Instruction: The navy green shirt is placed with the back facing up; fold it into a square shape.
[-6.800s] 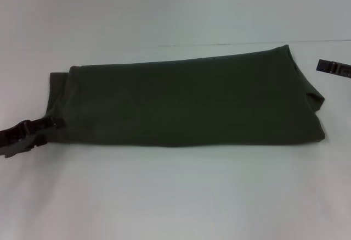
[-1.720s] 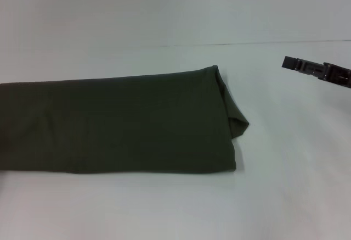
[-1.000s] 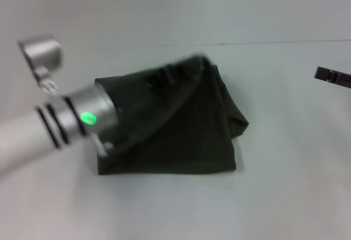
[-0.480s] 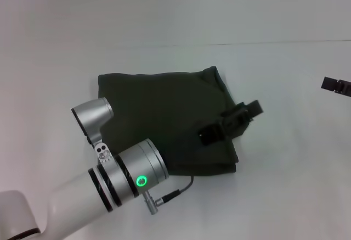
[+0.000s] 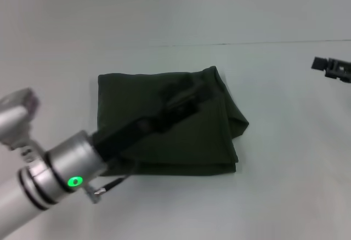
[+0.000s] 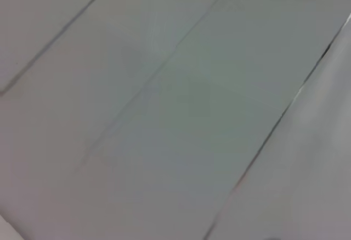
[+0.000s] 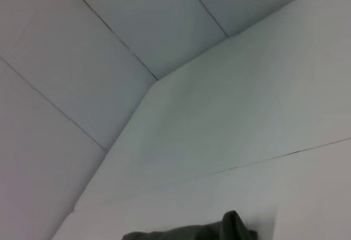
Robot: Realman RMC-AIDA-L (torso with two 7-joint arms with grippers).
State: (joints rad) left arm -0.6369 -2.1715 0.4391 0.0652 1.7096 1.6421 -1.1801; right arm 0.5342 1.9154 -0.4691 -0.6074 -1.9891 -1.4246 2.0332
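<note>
The navy green shirt (image 5: pixel 216 135) lies folded into a rough square in the middle of the white table (image 5: pixel 285 196), plain side up, with a bulging fold at its right edge. My left arm reaches in from the lower left, and its dark left gripper (image 5: pixel 186 97) hovers over the shirt's upper middle, blurred. Only the tip of the right gripper (image 5: pixel 324 65) shows, at the far right edge and well clear of the shirt. In the right wrist view a corner of the shirt (image 7: pixel 219 232) shows. The left wrist view shows only pale panels.
The left arm's silver wrist (image 5: pixel 60 171), with its green light, hangs over the table's front left. The table's back edge (image 5: pixel 263 43) meets a pale wall. Bare white surface surrounds the shirt on all sides.
The shirt's left half has been carried over onto the right half, making a square. Since half a second ago the left gripper has drawn back from the shirt's right edge toward its middle.
</note>
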